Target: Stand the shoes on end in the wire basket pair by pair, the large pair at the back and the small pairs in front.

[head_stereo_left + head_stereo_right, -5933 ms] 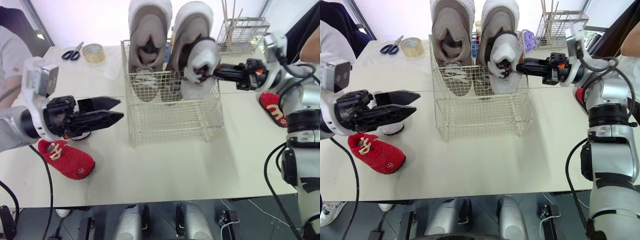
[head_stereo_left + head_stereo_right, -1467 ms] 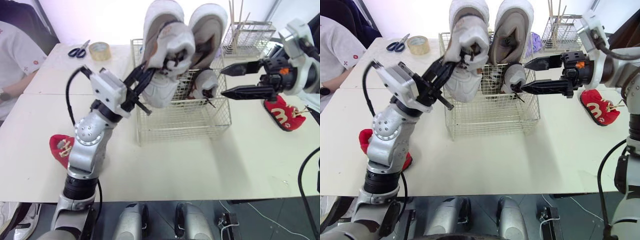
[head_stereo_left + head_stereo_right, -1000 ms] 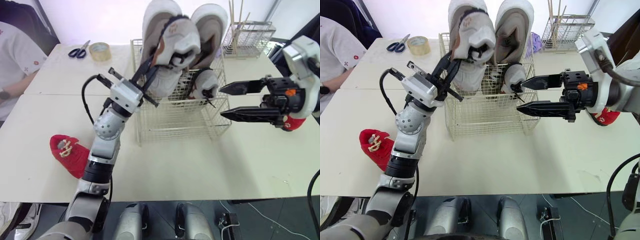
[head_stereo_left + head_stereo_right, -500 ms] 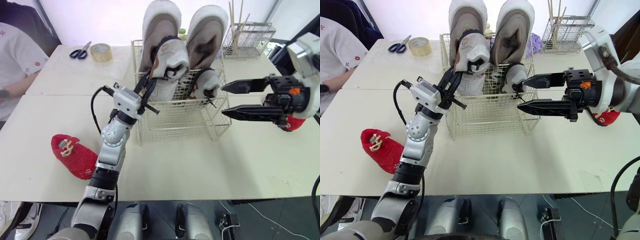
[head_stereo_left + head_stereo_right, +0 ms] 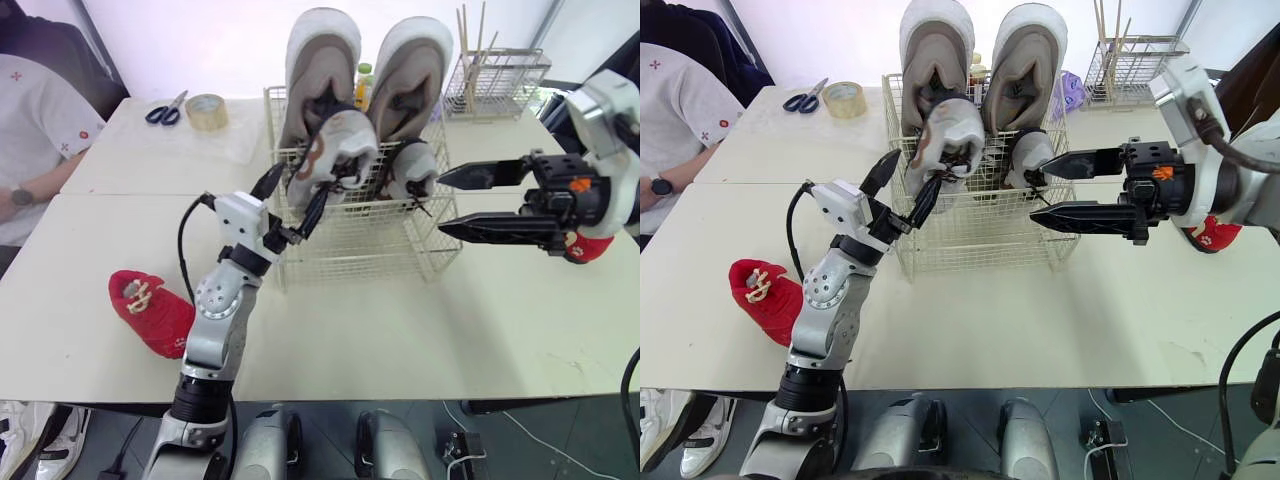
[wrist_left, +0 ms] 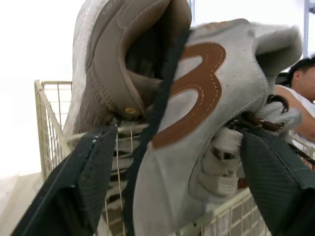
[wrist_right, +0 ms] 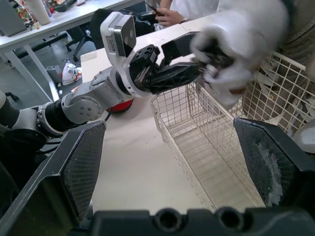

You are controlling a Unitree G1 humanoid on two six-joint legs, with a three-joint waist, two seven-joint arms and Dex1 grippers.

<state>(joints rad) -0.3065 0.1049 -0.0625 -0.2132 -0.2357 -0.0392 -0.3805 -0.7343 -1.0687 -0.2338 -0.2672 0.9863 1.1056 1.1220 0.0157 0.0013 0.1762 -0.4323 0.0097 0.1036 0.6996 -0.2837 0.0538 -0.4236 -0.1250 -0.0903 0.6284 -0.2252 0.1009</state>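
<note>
The wire basket (image 5: 352, 240) holds two large beige shoes (image 5: 320, 75) standing on end at the back. In front of them, on the left, a small white shoe with a brown mark (image 5: 335, 155) is up over the basket's rim between the spread fingers of my left gripper (image 5: 293, 196), which is open; the left wrist view shows a finger (image 6: 78, 182) on each side of this shoe (image 6: 206, 113). A second small white shoe (image 5: 413, 170) stands front right. My right gripper (image 5: 442, 205) hovers open just right of the basket, holding nothing. One red shoe (image 5: 150, 312) lies on the table at left, another (image 5: 590, 247) behind my right arm.
Scissors (image 5: 165, 107) and a tape roll (image 5: 207, 108) lie at the back left. A smaller wire rack (image 5: 497, 70) with sticks stands at the back right. A person (image 5: 35, 120) sits at the table's left end. The table right in front of the basket is bare.
My left gripper has brought the small white shoe over the basket's front left rim and its fingers have spread apart. The right gripper has opened and moved a short way.
</note>
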